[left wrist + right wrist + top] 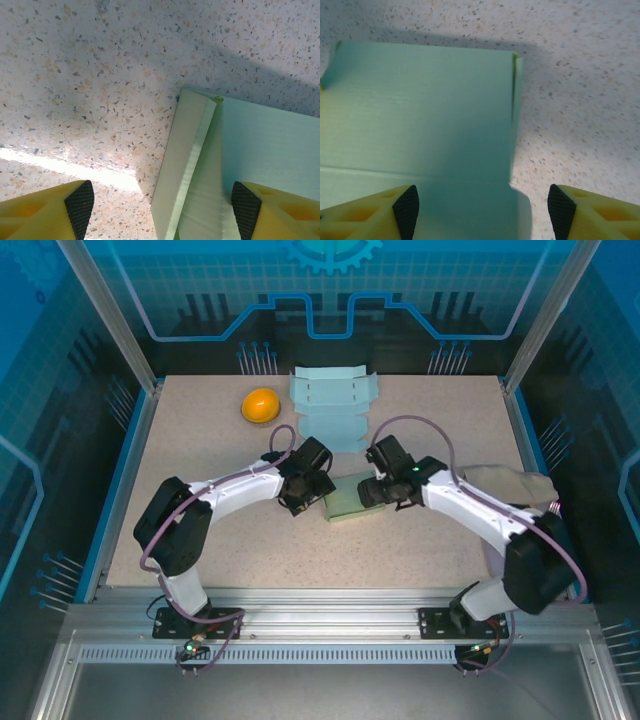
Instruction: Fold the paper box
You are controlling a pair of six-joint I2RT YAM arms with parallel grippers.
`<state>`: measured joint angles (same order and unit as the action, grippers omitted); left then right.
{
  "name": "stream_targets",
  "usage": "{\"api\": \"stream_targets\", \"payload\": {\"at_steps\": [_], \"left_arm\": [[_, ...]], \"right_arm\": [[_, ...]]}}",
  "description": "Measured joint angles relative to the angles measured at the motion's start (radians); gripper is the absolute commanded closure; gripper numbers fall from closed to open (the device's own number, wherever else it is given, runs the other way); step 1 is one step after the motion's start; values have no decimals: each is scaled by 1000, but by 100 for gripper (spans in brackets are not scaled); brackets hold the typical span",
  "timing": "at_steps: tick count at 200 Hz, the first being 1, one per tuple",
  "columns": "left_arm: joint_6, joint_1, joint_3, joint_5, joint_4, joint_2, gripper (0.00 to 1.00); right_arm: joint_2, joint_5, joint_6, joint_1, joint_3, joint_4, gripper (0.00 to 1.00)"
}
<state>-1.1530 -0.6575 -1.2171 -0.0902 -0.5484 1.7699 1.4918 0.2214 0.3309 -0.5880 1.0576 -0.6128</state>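
Observation:
A pale green paper box (350, 500), folded into a flat block, lies mid-table between my two grippers. My left gripper (314, 496) hovers at its left end. In the left wrist view this gripper (162, 207) is open, and the box (250, 145) shows its raised left side wall between the black pads (80, 205). My right gripper (376, 490) is over the box's right end. Seen from the right wrist, it (484, 212) is open too, with the box's top panel (420, 110) and a rounded flap below, neither pad touching.
A stack of flat unfolded box blanks (335, 405) lies at the back centre, with an orange round object (261, 405) to its left. A grey bundle (510, 483) rests by the right edge. Blue rails (125, 480) border the speckled table (200, 440).

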Motion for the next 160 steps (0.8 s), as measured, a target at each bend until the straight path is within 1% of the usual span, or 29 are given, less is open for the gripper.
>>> {"api": "stream_targets", "payload": {"at_steps": [35, 74, 103, 130, 152, 160], "left_arm": [[5, 0, -6, 0, 0, 11, 23], [35, 0, -31, -1, 0, 54, 23], [86, -1, -39, -5, 5, 61, 22], [133, -4, -39, -13, 7, 61, 17], [151, -6, -42, -19, 3, 62, 8], [150, -6, -46, -19, 0, 64, 7]], "right_arm": [[90, -21, -10, 0, -2, 29, 30], [110, -26, 24, 0, -92, 115, 30], [127, -28, 40, -1, -96, 171, 30], [129, -29, 54, -2, -96, 191, 30], [113, -35, 69, -6, -107, 196, 30], [105, -42, 75, -8, -114, 195, 31]]}}
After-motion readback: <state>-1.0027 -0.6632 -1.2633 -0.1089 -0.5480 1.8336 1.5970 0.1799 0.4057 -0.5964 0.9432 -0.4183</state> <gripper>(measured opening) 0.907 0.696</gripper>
